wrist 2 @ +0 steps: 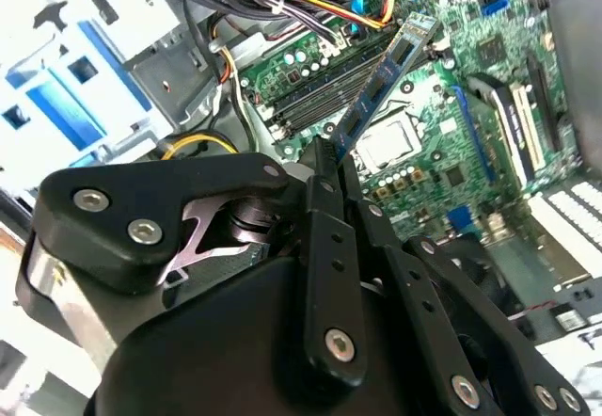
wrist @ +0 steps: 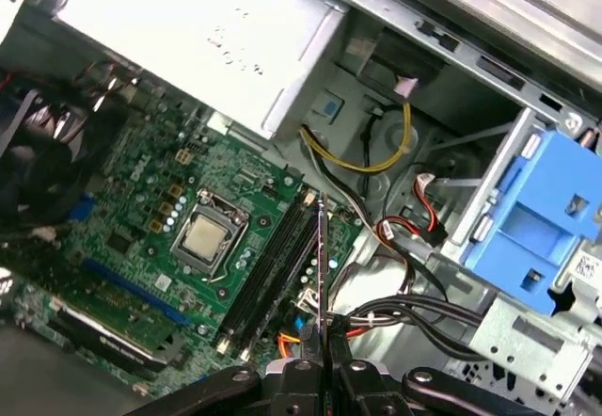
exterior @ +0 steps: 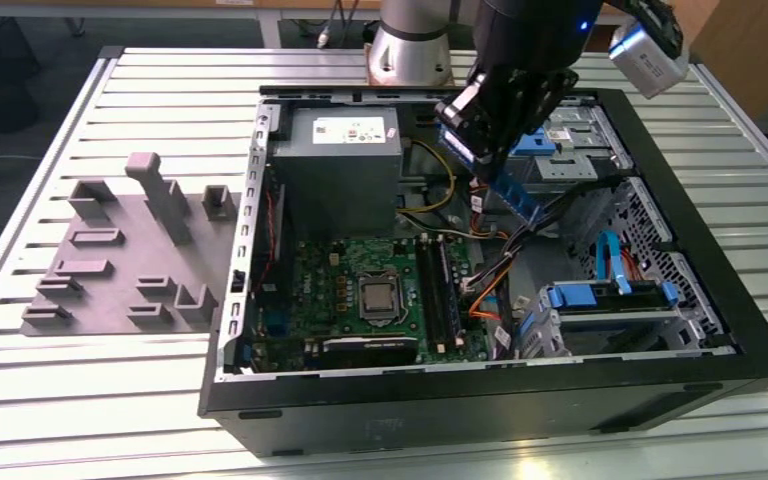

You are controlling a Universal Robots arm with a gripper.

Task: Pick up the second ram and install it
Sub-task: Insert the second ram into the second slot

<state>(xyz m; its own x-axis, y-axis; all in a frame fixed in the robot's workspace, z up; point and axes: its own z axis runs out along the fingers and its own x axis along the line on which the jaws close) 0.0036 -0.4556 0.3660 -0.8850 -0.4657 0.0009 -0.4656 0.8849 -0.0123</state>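
The second ram (wrist 2: 381, 82) is being held near the middle of its length between the closed jaws of the gripper (wrist 2: 331, 157). It is being shown in the second wrist view as a thin, long, narrow board with a dark blue-green face and a row of black chips. A pale label is being carried near its far end. Part of its length is being projected straight out beyond the jaw tips, tilted on its edge. In the first wrist view the second ram (wrist: 322, 284) is being presented edge-on, as a thin dark line running away from the jaws.
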